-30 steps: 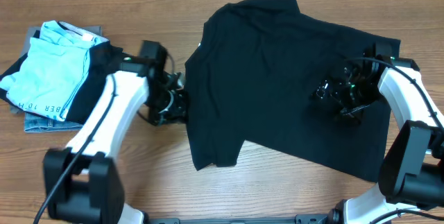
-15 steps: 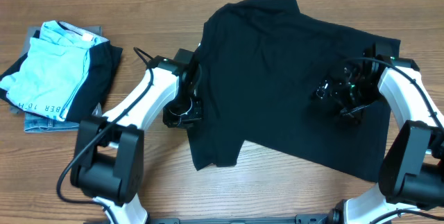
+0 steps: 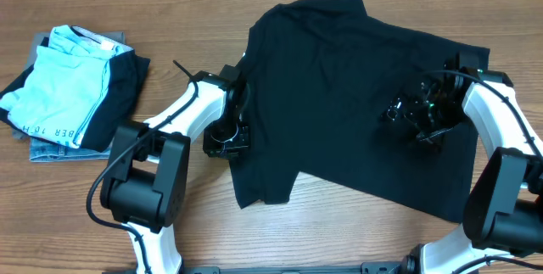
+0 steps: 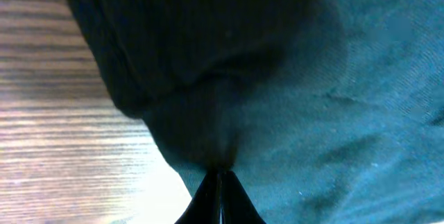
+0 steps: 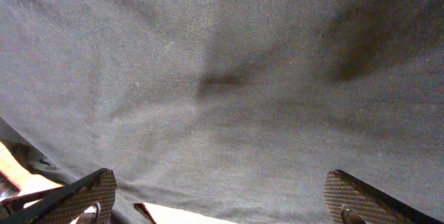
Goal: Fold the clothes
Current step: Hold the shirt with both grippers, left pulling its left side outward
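Observation:
The clothes, a black T-shirt (image 3: 339, 96), lie spread flat across the middle and right of the wooden table. My left gripper (image 3: 229, 138) sits at the shirt's left edge. In the left wrist view it (image 4: 220, 182) is shut, its tips pressed together against a small pucker of the dark fabric (image 4: 333, 99); I see no cloth between the fingers. My right gripper (image 3: 420, 117) hovers low over the shirt's right part. The right wrist view shows it (image 5: 222, 207) open wide, fingers (image 5: 76, 196) far apart, with smooth fabric (image 5: 229, 78) below and nothing held.
A stack of folded garments lies at the far left: a light blue piece with dark lettering (image 3: 64, 79) on top, a denim-like piece (image 3: 47, 148) underneath. Bare wood (image 3: 356, 232) shows along the front edge and between the stack and the shirt.
My left arm has lowered its shut gripper at the shirt's left edge. The right arm and the shirt have not moved.

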You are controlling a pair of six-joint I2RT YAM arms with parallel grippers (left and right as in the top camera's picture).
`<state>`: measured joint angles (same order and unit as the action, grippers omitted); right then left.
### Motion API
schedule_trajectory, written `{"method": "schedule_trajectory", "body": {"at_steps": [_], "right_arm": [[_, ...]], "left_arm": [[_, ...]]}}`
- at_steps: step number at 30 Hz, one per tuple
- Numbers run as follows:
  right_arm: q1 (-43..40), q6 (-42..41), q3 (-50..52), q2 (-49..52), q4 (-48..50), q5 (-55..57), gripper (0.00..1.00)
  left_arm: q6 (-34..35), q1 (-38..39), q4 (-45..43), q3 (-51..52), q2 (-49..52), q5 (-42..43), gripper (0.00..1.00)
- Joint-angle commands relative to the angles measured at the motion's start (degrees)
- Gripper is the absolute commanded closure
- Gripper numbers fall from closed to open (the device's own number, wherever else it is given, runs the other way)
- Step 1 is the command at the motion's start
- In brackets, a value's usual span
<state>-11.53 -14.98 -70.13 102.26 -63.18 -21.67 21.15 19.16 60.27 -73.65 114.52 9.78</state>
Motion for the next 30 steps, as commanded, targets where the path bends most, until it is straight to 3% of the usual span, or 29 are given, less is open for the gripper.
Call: {"method": "schedule_trajectory", "body": {"at_steps": [1, 9, 15, 20, 30], "right_arm": [[0.0, 0.0, -1.2, -1.6, 0.1, -0.3, 0.00], [0.0, 0.0, -1.2, -1.6, 0.1, -0.3, 0.00], [0.0, 0.0, -1.2, -1.6, 0.1, -0.3, 0.00], [0.0, 0.0, -1.2, -1.6, 0.1, -0.3, 0.00], [0.0, 0.0, -1.2, -1.6, 0.1, -0.3, 0.00]], "left_arm": [[1.4, 0.4, -0.7, 1.0, 1.3, -3.5, 0.96], [1.4, 0.4, -7.3, 8.1, 1.3, -7.3, 0.96], [1.9, 0.3, -3.9, 8.7, 1.3, -17.9, 0.96], [6.1, -0.7, 1.2, 8.7, 1.3, -24.4, 0.96], [6.5, -1.3, 6.1, 4.7, 0.9, -22.8, 0.96]]}}
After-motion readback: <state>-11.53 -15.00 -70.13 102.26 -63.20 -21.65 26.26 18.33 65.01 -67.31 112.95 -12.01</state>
